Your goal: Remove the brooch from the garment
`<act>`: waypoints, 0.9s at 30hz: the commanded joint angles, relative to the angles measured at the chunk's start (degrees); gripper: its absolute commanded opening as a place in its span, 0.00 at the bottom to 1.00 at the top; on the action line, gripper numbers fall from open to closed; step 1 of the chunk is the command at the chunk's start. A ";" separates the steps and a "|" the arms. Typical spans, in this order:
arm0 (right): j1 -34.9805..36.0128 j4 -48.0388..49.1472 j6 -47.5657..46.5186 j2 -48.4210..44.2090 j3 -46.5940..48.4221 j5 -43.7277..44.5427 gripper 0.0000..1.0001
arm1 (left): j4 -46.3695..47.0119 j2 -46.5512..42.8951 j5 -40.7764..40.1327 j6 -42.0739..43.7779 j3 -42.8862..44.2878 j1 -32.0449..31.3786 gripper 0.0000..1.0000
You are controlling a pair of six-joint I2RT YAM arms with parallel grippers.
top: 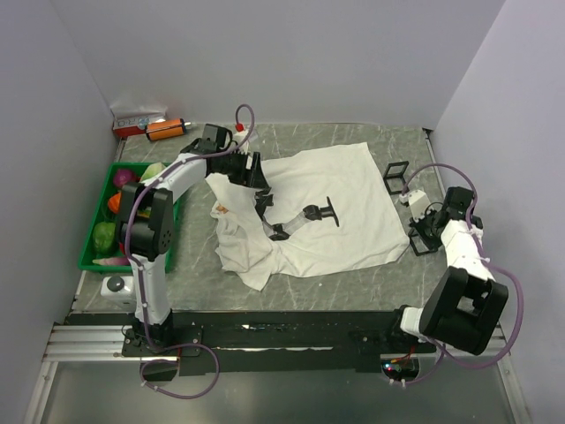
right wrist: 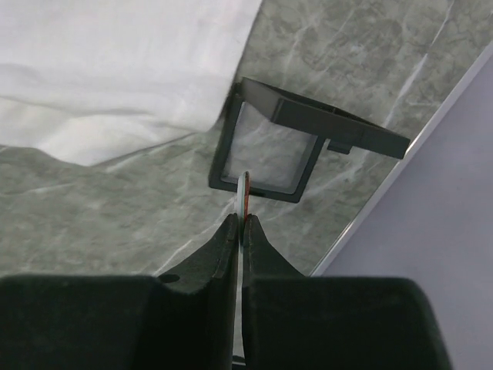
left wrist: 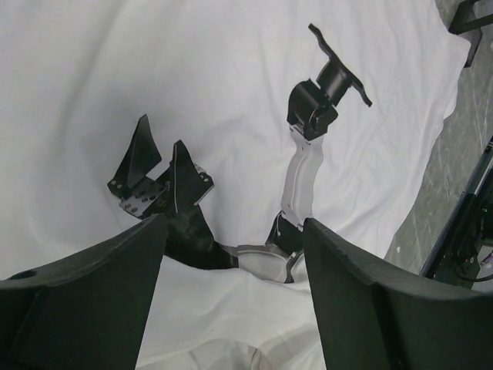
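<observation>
The right fingers (right wrist: 219, 254) are pressed together on a thin sliver that I take to be the brooch (right wrist: 245, 196). It is off the garment (top: 353, 185) and hangs just above a small black-framed box (right wrist: 331, 127) with a clear panel, which sits on the table (top: 309, 132) beside the cloth's right edge. The removal itself looks done, and the step in hand is probably setting the piece down.

To do that well, bring the tip straight down over the middle of the clear panel, not the rim, and hold the pinch firm until the piece touches. Then open only a little, since something this slight can cling to one pad or flip away. Lift straight up afterwards, without dragging sideways across the frame.

The left fingers (left wrist: 92, 285) are spread wide and hold nothing. They hover over the left part of the garment and are best kept clear of it.

The brooch shows edge-on — a narrow strip, silvery at the top with an orange-copper streak lower down, far slimmer than the fingers gripping it. Its face and any pin are hidden.

In the top view a tiny orange fleck (top: 222, 209) sits on the bunched cloth — too small to say what it is.
</observation>
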 commanded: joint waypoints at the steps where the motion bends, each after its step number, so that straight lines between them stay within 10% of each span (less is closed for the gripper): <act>1: -0.58 6.79 -3.88 2.80 2.34 1.41 0.00 | 2.12 -4.22 0.94 -0.58 -2.66 -0.01 0.77; 27: -0.75 14.62 -6.34 11.34 0.94 2.29 0.00 | 0.63 -7.13 -0.30 2.93 -5.30 -1.77 0.79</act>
